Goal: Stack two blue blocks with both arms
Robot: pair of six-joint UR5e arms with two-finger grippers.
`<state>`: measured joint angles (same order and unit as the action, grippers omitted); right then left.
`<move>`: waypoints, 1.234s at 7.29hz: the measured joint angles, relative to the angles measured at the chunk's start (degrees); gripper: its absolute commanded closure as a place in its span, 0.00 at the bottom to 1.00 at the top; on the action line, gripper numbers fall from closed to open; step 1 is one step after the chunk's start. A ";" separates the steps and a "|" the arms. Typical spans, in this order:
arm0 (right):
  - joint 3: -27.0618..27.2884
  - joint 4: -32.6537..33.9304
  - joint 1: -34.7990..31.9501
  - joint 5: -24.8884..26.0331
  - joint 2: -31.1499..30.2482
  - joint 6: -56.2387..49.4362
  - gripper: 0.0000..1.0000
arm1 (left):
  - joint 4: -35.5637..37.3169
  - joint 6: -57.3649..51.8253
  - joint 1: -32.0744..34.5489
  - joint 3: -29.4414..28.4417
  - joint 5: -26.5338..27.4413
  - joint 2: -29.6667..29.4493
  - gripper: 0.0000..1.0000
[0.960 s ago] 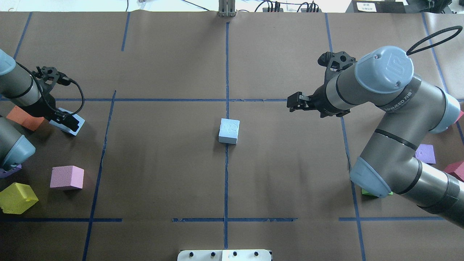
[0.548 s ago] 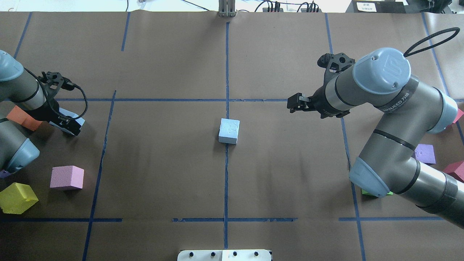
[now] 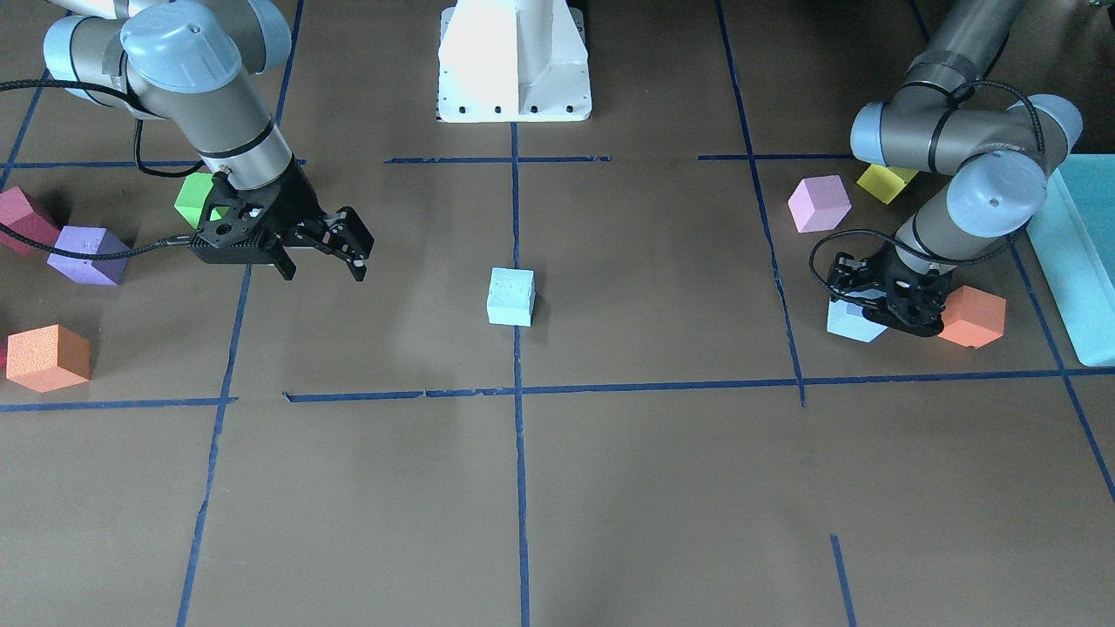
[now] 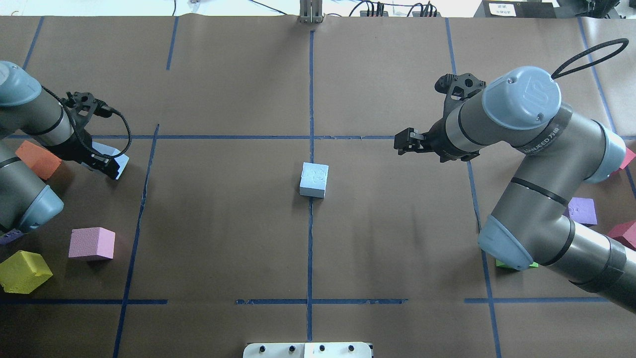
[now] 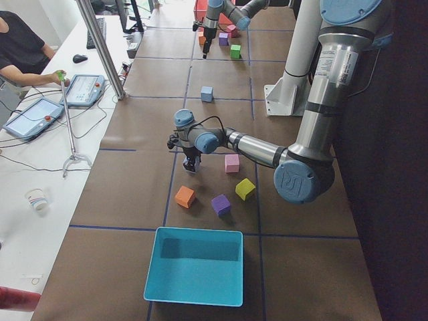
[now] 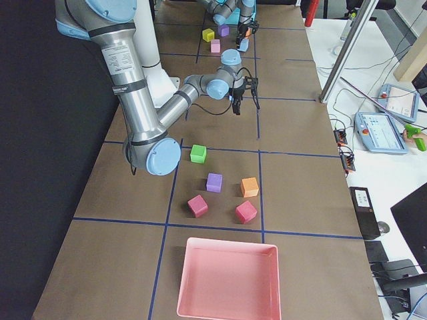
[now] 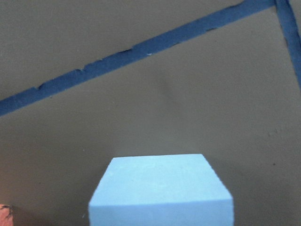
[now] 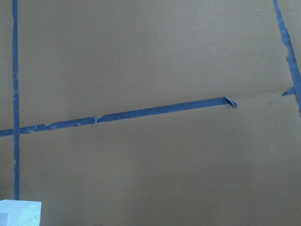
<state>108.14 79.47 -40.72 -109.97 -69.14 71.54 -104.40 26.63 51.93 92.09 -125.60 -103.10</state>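
One pale blue block (image 4: 314, 179) rests on the table's centre line, and it also shows in the front view (image 3: 510, 296) and at the bottom left corner of the right wrist view (image 8: 19, 213). My left gripper (image 4: 107, 163) is closing on the second blue block (image 4: 118, 160) at the table's left, just above the paper. That block fills the lower middle of the left wrist view (image 7: 160, 190). My right gripper (image 3: 320, 266) is open and empty. It hovers right of the centre block in the overhead view (image 4: 401, 141), well apart from it.
An orange cube (image 3: 971, 316) lies right beside the second blue block. Pink (image 4: 92, 243) and yellow (image 4: 25, 271) cubes lie nearer the robot on the left. Purple (image 4: 582, 211) and green (image 3: 196, 198) cubes lie under my right arm. A turquoise box (image 5: 194, 267) stands at the left table end.
My left gripper has moved a little to the right, toward the centre, and has begun to close on the blue block. My right arm has barely moved. The centre block has stayed put.
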 measured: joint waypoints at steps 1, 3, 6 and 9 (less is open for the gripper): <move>0.01 0.06 -1.06 -0.10 -0.62 -2.30 0.00 | 1.94 5.35 -0.02 2.22 0.09 -3.10 0.82; 0.03 0.18 -4.59 -0.69 -3.38 -9.65 0.00 | 14.44 15.55 -3.26 5.29 1.01 -15.23 0.82; 1.07 0.14 -13.38 -6.80 -9.63 -19.49 0.00 | 23.14 26.28 -14.91 2.97 11.22 -29.70 0.82; 1.19 0.16 -17.34 -9.33 -12.53 -26.01 0.00 | 22.30 28.34 -18.14 -7.40 14.82 -39.75 0.82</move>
<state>109.33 79.63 -58.06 -119.30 -81.67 45.53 -82.10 54.98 33.79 84.69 -110.78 -142.84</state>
